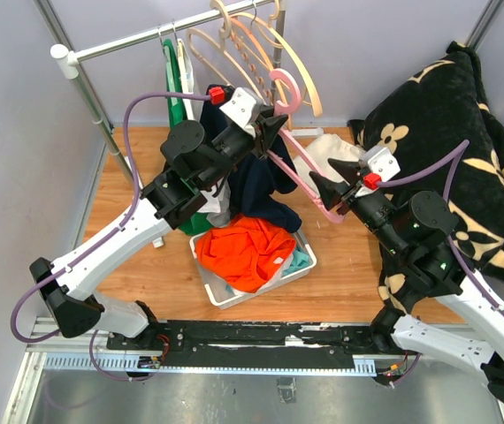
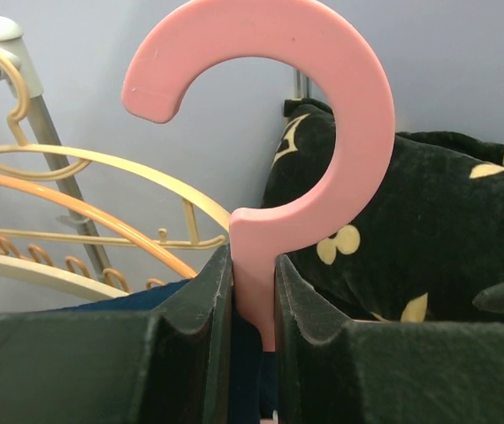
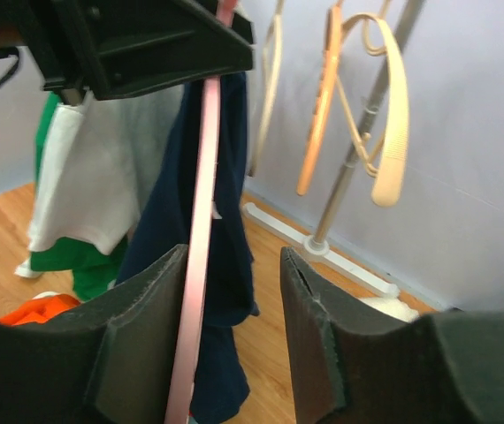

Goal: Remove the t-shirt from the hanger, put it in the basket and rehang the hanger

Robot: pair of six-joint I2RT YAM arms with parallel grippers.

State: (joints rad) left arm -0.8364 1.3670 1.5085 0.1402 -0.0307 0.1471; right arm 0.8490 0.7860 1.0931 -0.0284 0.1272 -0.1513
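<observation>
My left gripper (image 1: 274, 124) is shut on the neck of a pink hanger (image 1: 289, 88), holding it up in the air; the hook (image 2: 323, 97) rises between its jaws. A navy t-shirt (image 1: 256, 181) hangs from the hanger's left side, draping down over the bin. The hanger's bare pink arm (image 1: 309, 190) runs down right to my right gripper (image 1: 320, 187), which is open, with the pink arm (image 3: 201, 238) lying against its left finger (image 3: 141, 327). The navy shirt (image 3: 230, 159) hangs just beyond.
A white bin (image 1: 234, 296) holds orange (image 1: 252, 247) and teal clothes below the shirt. A rack rail (image 1: 146, 37) with several tan hangers (image 1: 261, 40) and a green and white garment (image 1: 179, 75) stands behind. A black floral blanket (image 1: 446, 132) lies at right.
</observation>
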